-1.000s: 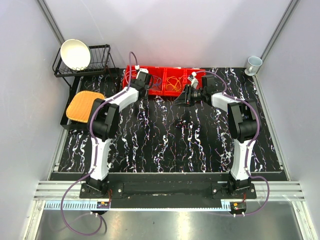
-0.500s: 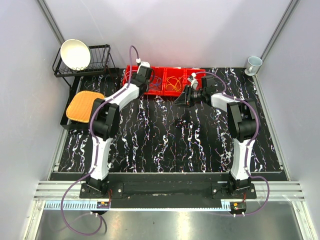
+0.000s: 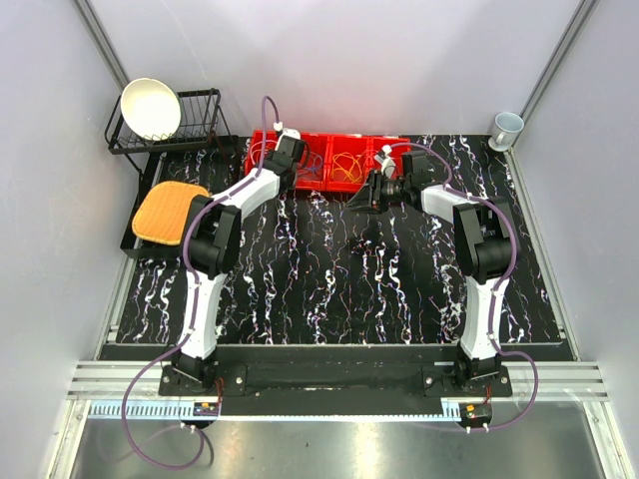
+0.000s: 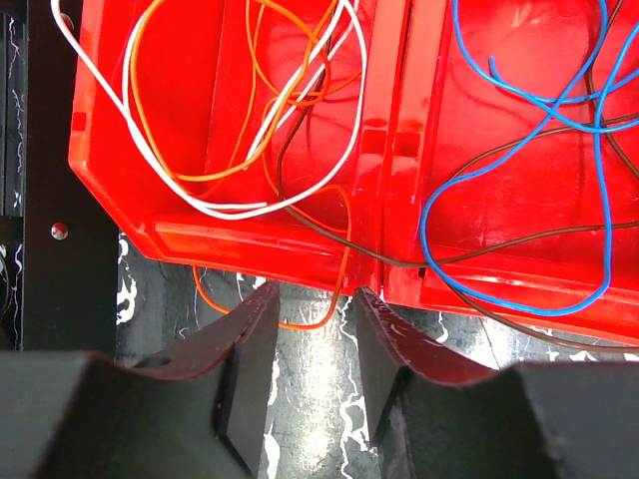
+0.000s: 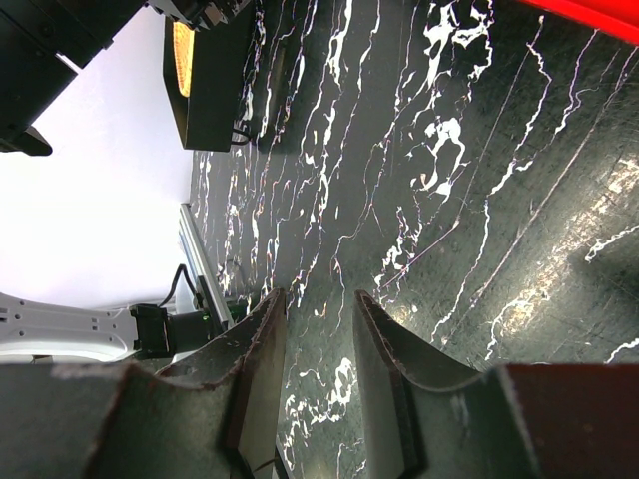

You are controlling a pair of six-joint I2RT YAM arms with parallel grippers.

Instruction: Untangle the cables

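Toward the table's (image 5: 519, 120) far edge the right gripper (image 5: 315, 299) hangs, jaws apart on nothing, probably waiting. Beyond, the left gripper (image 4: 315, 299) straddles, jaws spread, the orange cable (image 4: 305, 326) spilling over the red bin's (image 4: 250, 244) near wall, likely the easiest strand to free. The other cables (image 4: 200, 205) lie inside, except the brown one, partly outside.

Robotics lab test cell: plain white panel walls (image 3: 349, 60), aluminium rail (image 3: 110, 381) carrying two arm bases (image 3: 195, 377), black marbled mat (image 3: 329, 279), staged dish rack (image 3: 203, 122), mug (image 3: 506, 128).

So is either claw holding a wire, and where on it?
Neither. The left gripper has its jaws apart around a loop of the orange cable hanging over the red bin's rim, without pinching it. The right gripper holds nothing.
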